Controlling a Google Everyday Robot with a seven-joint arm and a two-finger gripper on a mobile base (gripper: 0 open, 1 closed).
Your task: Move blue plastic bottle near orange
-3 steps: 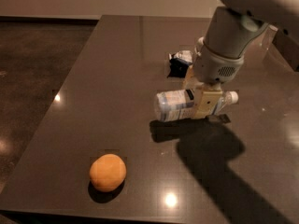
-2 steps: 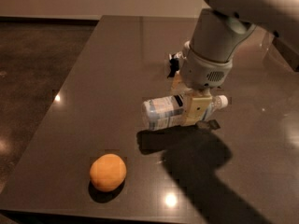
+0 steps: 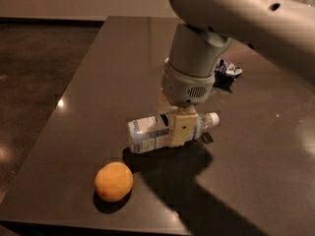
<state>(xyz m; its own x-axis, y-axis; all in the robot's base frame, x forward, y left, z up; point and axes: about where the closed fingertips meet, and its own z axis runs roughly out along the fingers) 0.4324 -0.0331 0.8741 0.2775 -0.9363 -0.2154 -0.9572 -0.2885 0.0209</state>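
The blue plastic bottle [image 3: 147, 134] is clear with a pale blue-and-white label and a white cap pointing right. It lies sideways in my gripper [image 3: 178, 127], which is shut on its middle and holds it just above the dark table [image 3: 108, 73]. The orange [image 3: 113, 181] sits on the table near the front edge, a short way below and left of the bottle's base. My arm comes in from the upper right.
A dark blue-and-white wrinkly snack bag [image 3: 226, 73] lies on the table behind the arm, at the right. The table's left edge and front edge are close to the orange. Dark floor lies to the left.
My gripper has carried the bottle left and toward the front of the table, closer to the orange. The orange has not moved.
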